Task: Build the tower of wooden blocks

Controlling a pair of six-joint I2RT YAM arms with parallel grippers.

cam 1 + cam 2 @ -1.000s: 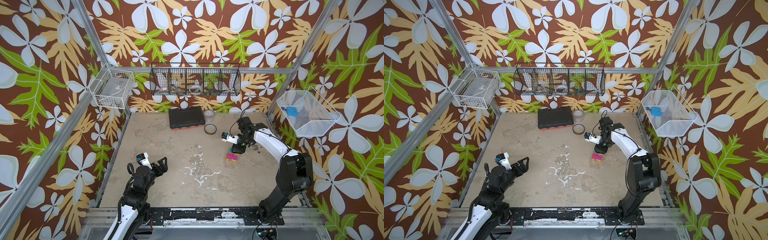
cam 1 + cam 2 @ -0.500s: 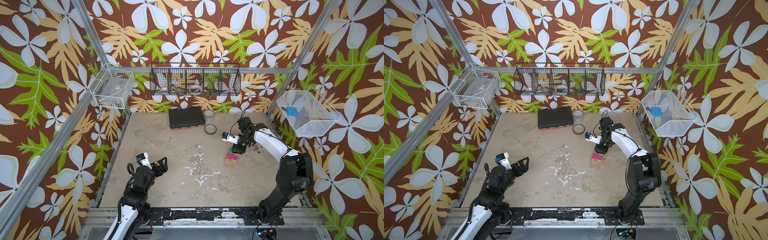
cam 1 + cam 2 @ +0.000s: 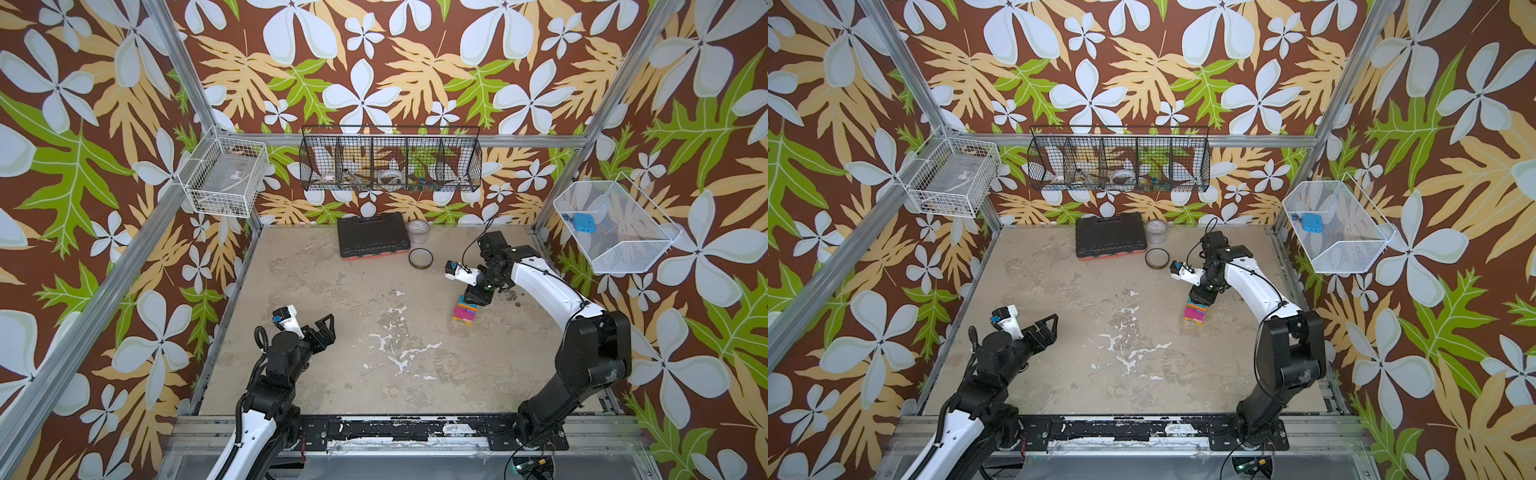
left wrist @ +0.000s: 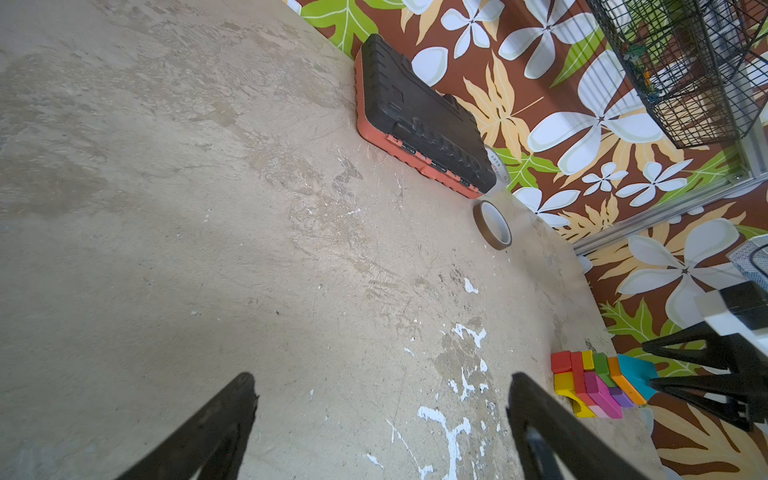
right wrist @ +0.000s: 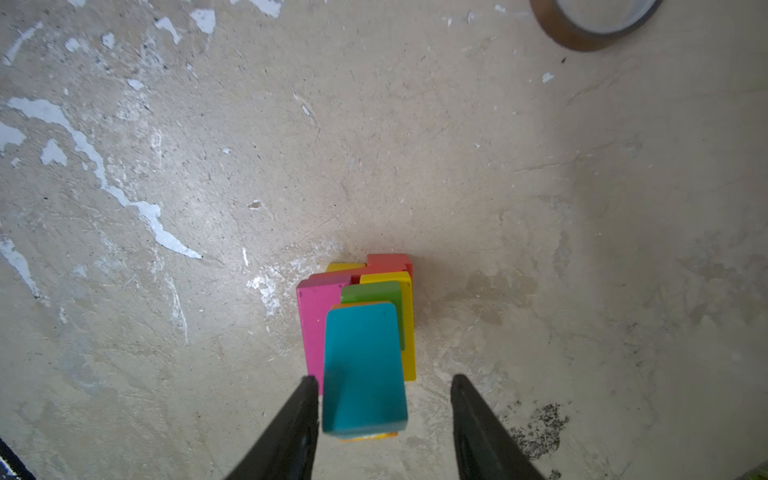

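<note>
The tower [image 3: 466,311] [image 3: 1196,312] stands right of the table's middle: red, yellow, pink, magenta, green and orange wood blocks stacked, with a teal block [image 5: 363,365] as its top. My right gripper [image 5: 384,379] [image 3: 473,297] hangs straight over it, open. Its jaws straddle the teal block: one finger [image 5: 305,399] lies against the block's side, and a clear gap shows at the other side. In the left wrist view the tower [image 4: 598,384] appears far off. My left gripper [image 3: 324,330] [image 4: 382,378] is open and empty, low at the front left.
A black tool case [image 3: 371,235] lies at the back with a clear tape roll [image 3: 417,230] beside it, and a brown tape ring [image 3: 420,258] sits just behind the tower. Wire baskets [image 3: 390,160] hang on the walls.
The right gripper's jaws are still part open around the teal block. The left arm stays where it was; the right arm has risen slightly.
</note>
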